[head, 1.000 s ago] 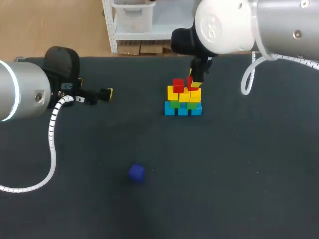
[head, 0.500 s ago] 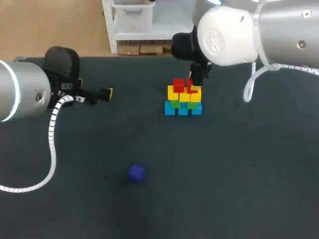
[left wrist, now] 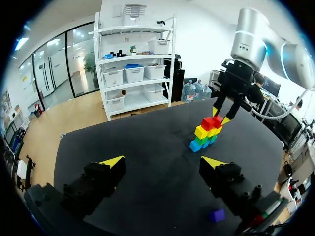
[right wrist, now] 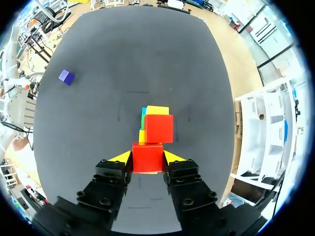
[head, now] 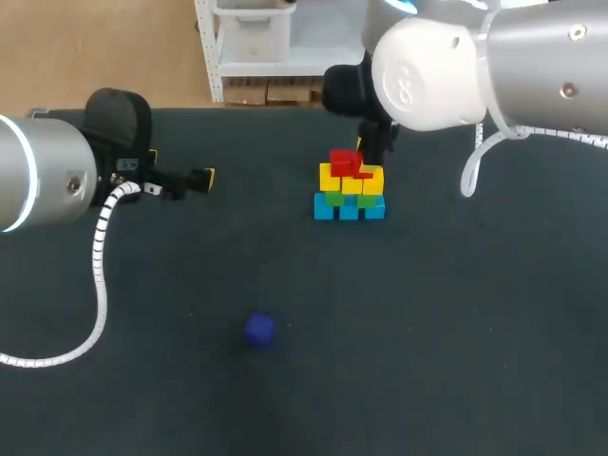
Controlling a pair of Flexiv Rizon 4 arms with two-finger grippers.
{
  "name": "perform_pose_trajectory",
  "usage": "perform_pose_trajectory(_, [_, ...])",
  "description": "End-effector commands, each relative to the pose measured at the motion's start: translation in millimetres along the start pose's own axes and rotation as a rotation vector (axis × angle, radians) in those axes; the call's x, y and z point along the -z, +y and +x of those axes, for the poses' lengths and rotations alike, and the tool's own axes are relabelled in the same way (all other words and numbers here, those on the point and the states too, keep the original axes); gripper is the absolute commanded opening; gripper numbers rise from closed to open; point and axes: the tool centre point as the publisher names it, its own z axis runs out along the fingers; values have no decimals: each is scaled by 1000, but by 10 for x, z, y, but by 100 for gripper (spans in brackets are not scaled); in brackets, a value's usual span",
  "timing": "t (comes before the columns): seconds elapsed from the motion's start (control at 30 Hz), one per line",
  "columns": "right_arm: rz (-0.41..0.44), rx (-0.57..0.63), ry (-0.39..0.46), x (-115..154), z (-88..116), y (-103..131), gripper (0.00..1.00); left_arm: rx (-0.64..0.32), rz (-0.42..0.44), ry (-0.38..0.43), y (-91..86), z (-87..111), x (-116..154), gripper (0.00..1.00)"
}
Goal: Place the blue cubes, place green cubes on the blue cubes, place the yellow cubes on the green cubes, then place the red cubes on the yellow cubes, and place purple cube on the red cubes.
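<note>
**As a red cube sat in the right pincer, the purple one lay apart from the stack**

While the right pincer (right wrist: 147,158) gripped a red cube (right wrist: 147,157) from two sides, it hung directly over the stack (head: 349,190) on the dark tabletop (head: 456,323). That cube sat at the level of the stack's top layer, just beside a second red cube (right wrist: 159,128) already resting on the yellow cubes (head: 351,181). Whether the held cube touched the yellow layer could not be told. Below the yellow came the green cubes (head: 346,198), and the blue cubes (head: 348,210) formed the bottom row on the tabletop.

The purple cube (head: 259,330) lay alone, well apart from the stack, on the side nearer the robot and toward the left arm.

The left pincer (left wrist: 163,162) was spread wide and held nothing, well apart from the stack on the left arm's side; in its wrist view the stack stood ahead of its fingers and the purple cube (left wrist: 217,215) lay beside one of them.
</note>
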Motion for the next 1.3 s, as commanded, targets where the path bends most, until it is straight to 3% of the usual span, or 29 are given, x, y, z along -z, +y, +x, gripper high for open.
perform_pose_trajectory(0.03, [7,-1,2,-11,-3,14,0,-1,9,1,24,-4,-1,100])
perform_pose_trajectory(0.6, [17,-4,7,-28,11,-4,0,-1,9,1,24,-4,-1,100])
perform_pose_trajectory(0.77, [18,-6,4,-33,10,-7,10,-1,9,1,24,-4,-1,100])
perform_pose_trajectory(0.9, [19,-4,5,-41,7,-5,23,-1,9,1,24,-4,-1,100])
perform_pose_trajectory(1.03, [22,-8,6,-44,8,-5,45,-1,9,1,24,-4,-1,100])
perform_pose_trajectory(1.07, [25,-9,7,-44,9,-5,61,-1,9,1,24,-4,-1,100])
perform_pose_trajectory(1.1, [26,-9,6,-44,10,-6,100,-1,9,1,24,-4,-1,100])
perform_pose_trajectory(1.3, [28,-11,2,-36,18,-9,100,-1,9,1,24,-4,-1,100])
